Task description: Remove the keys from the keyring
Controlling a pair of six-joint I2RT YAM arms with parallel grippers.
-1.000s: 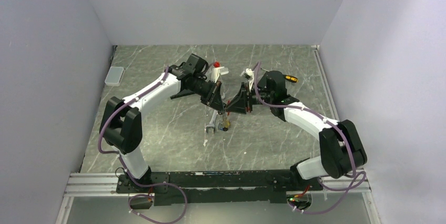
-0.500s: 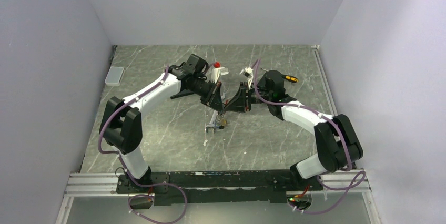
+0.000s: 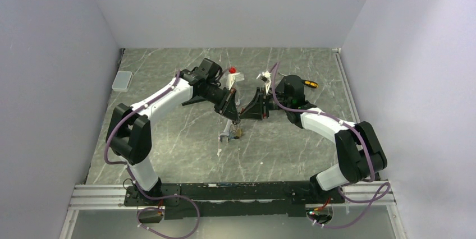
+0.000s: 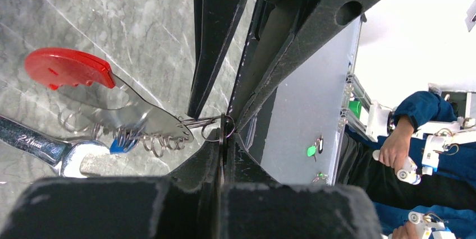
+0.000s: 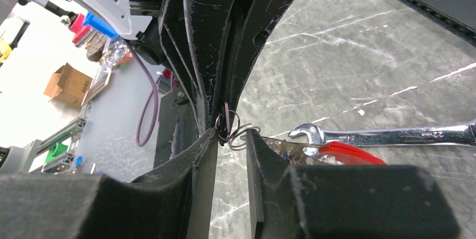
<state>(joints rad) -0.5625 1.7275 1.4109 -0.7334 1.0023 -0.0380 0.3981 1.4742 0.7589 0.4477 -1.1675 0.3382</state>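
Note:
In the top view my left gripper (image 3: 235,116) and right gripper (image 3: 243,116) meet tip to tip above the table's middle. The keys (image 3: 238,132) hang just below them. In the left wrist view the left gripper (image 4: 224,136) is shut on a thin metal ring (image 4: 214,129) of the keyring (image 4: 132,113), a flat metal piece with a red end (image 4: 67,69) and several small rings; a blue key head (image 4: 120,146) shows under it. In the right wrist view the right gripper (image 5: 231,133) stands slightly open with the ring loops (image 5: 234,127) between its tips.
A long silver wrench (image 3: 224,134) lies on the table under the keys; it also shows in the left wrist view (image 4: 33,146) and the right wrist view (image 5: 393,134). A white pad (image 3: 122,81) lies far left. A red-capped object (image 3: 231,70) and a yellow-handled screwdriver (image 3: 308,83) lie at the back.
My right gripper has hardly moved. The hanging keys have shifted a little up and left. The left arm has hardly moved.

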